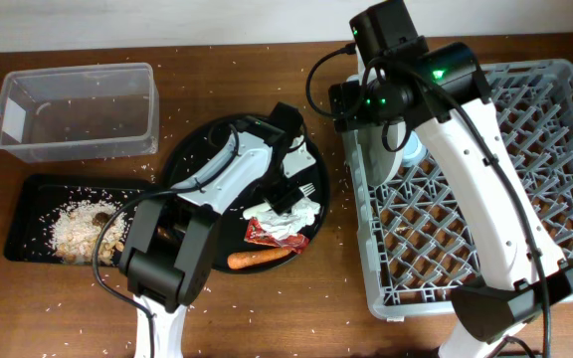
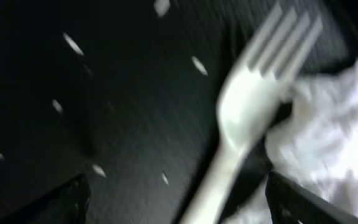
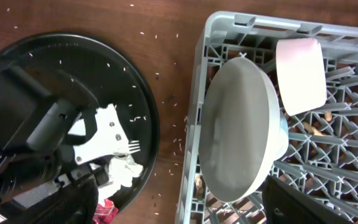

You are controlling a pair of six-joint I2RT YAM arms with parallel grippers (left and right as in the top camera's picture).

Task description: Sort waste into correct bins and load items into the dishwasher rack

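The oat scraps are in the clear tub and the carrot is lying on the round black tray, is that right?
Not quite. The oat scraps are in the shallow black tray, not the clear tub. The carrot does lie on the round black tray. The overhead view shows both.

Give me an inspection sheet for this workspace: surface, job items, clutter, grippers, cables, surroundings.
Surface: wooden table, littered with grains.
Job's things: plate on edge in rack; fork, napkin, wrapper and carrot on round tray; oat scraps in black tray; clear tub shows only stray grains.
Clutter: rice grains scattered widely.
Grippers: left gripper open around fork; right gripper open, over plate.
Cables: black cable looping by right arm.
Surroundings: pale wall behind table.
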